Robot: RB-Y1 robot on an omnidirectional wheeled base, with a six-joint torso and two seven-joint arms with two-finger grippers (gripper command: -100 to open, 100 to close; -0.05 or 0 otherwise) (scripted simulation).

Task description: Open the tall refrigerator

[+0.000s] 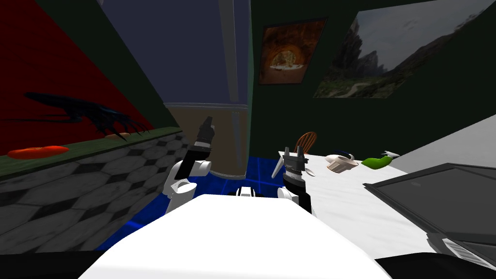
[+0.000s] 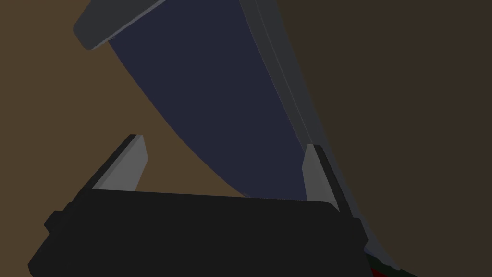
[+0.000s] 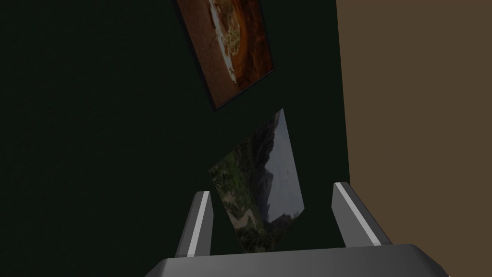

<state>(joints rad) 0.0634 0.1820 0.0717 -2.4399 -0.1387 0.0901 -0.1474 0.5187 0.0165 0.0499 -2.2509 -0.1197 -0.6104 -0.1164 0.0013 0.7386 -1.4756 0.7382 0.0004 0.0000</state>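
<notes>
while the left gripper is raised close to the tall refrigerator, its jaws stand apart, with the navy upper door seen between them and a grey vertical strip at the door's edge just beside one jaw. the refrigerator stands straight ahead, navy above and brown below, with a dark green wall on its right. the right gripper hangs lower, at the near edge of the white worktop, its jaws apart as well.
</notes>
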